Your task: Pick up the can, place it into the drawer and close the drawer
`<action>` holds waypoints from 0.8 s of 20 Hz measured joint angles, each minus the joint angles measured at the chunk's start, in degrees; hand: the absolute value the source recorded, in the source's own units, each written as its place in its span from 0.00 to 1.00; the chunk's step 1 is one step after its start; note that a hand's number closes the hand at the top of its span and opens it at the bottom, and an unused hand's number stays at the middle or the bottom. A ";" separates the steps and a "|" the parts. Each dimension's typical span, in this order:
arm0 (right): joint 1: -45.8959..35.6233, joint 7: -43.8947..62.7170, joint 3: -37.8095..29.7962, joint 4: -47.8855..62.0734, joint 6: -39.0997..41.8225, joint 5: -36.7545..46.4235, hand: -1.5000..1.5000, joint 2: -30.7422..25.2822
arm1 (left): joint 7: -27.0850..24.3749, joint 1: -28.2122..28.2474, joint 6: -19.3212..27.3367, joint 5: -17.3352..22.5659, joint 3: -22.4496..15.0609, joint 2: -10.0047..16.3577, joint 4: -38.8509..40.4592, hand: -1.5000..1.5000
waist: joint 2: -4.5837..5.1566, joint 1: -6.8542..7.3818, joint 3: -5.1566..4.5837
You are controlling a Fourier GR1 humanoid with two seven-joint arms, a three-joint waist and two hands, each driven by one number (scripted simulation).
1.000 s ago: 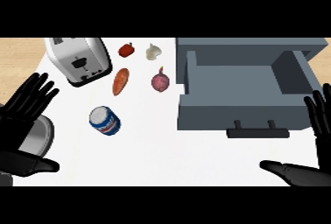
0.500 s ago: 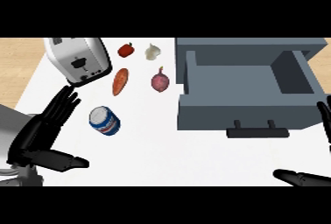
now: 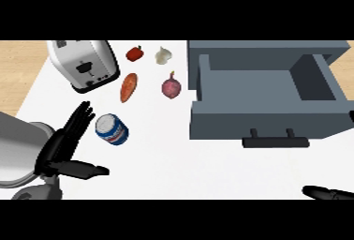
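Note:
A blue and white can (image 3: 111,130) stands upright on the white counter, left of centre. My left hand (image 3: 63,145) is open just left of the can, fingers straight and pointing up-right, thumb stretched toward the right below it; its fingertips come close to the can's left edge. The grey drawer (image 3: 266,89) stands pulled open at the upper right, its inside bare, its dark handle (image 3: 275,140) facing me. Only a dark fingertip of my right hand (image 3: 330,192) shows at the lower right edge.
A silver toaster (image 3: 84,63) stands at the upper left. A carrot (image 3: 129,87), a red onion (image 3: 171,86), a small red pepper (image 3: 135,53) and a garlic bulb (image 3: 162,55) lie between toaster and drawer. A metal pot (image 3: 17,150) sits at the left edge behind my left forearm.
My left hand has moved right toward the can. My right hand has dropped toward the lower right corner, and most of it has left the view.

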 measured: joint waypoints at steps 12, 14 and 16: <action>1.78 1.03 -2.04 -3.39 1.70 -0.67 0.00 0.89 | -11.12 -7.40 1.69 -3.63 2.22 0.70 21.25 0.00 | 0.01 -0.12 -0.01; 1.57 1.13 -2.29 -3.19 2.12 -0.73 0.00 0.77 | -13.70 -9.08 2.35 -4.38 2.41 0.45 25.72 0.00 | 0.02 -0.17 -0.02; 1.98 2.47 -2.36 -4.75 2.18 -0.67 0.00 0.81 | -15.54 -10.94 1.92 -4.33 3.22 1.27 29.87 0.00 | 0.04 -0.20 -0.01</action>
